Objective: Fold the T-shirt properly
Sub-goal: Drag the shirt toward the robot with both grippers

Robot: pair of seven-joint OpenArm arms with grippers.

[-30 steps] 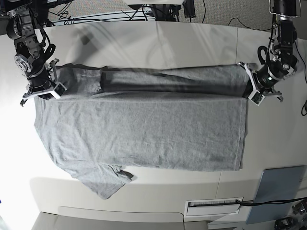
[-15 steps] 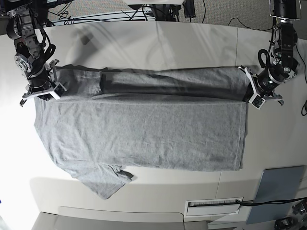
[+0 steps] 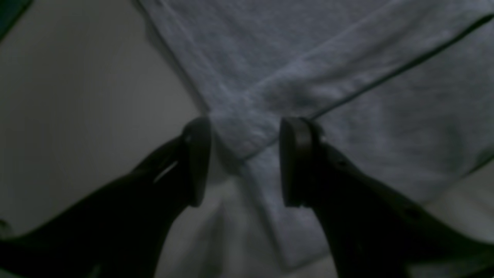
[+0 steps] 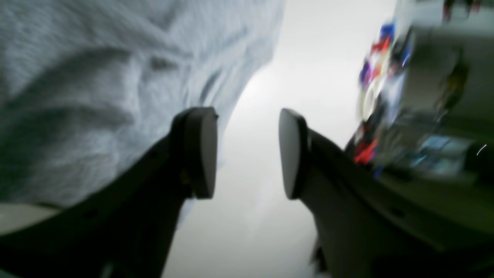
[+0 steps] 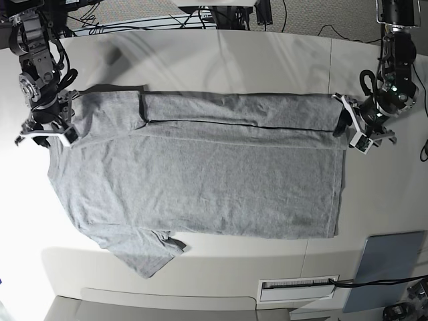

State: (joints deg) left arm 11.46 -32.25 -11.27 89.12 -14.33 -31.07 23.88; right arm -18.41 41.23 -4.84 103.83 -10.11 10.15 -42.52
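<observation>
Looking down, we see the T-shirt (image 5: 200, 174) lying flat; our left gripper (image 3: 243, 162) and right gripper (image 4: 247, 152) both spread apart, pinching nothing.

T-shirt flat on my bench, far long edge folded over.

From the base camera I see the grey T-shirt (image 5: 200, 174) spread lengthwise across the white bench (image 5: 221, 57), its far strip doubled onto the body and one sleeve sticking out at the near left corner. My left gripper (image 5: 362, 130) sits at the shirt's right end, my right gripper (image 5: 48, 127) at its left end. A grey-blue pad (image 5: 386, 267) lies near the front right corner.
</observation>
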